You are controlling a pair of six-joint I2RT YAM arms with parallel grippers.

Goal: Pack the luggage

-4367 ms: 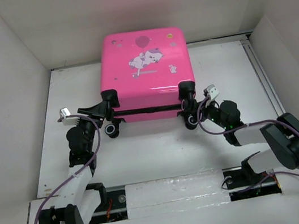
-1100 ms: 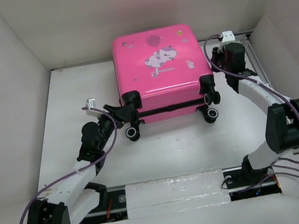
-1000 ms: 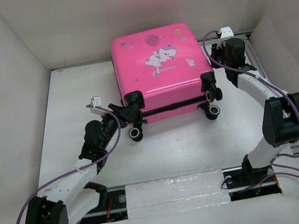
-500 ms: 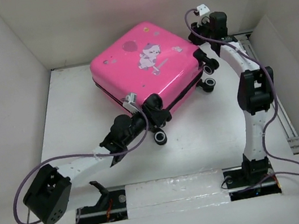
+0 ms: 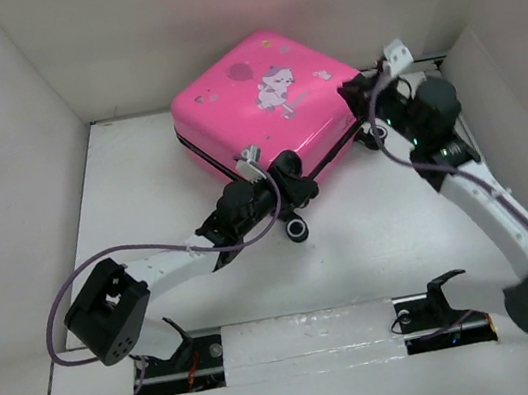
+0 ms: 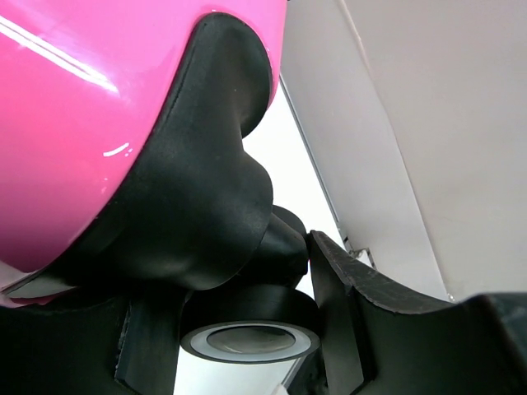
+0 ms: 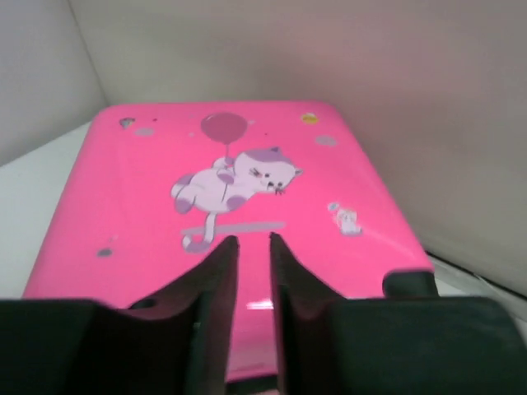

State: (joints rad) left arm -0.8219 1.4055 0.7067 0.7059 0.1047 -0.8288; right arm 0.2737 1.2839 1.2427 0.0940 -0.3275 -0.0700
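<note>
Top external view: the suitcase (image 5: 264,106) lies flat and shut near the back of the table (image 5: 144,207), turned at an angle, its cartoon lid facing up. The left gripper (image 5: 282,182) reaches in at the near corner, just above the corner wheel (image 5: 297,229). The right gripper (image 5: 357,99) is in the air, clear of the right-hand corner. Nothing to pack shows anywhere, so I judge the step in hand to be positioning the closed case. The next move would call for getting the zipper seam open and lifting the lid, with one arm steadying the smooth shell so it does not roll. White walls (image 5: 3,150) box in the plain white tabletop, and a rail (image 5: 460,129) runs along its right side.

Left wrist view: the left gripper (image 6: 247,325) is pinched around the corner wheel (image 6: 247,339) and its black mount, a finger on each side, the glossy pink shell overhead.

Right wrist view: the right gripper (image 7: 254,251) has its fingers (image 7: 216,284) drawn nearly together with only a slit between them, pinching nothing, the lid of the suitcase (image 7: 123,189) spread out beyond.
</note>
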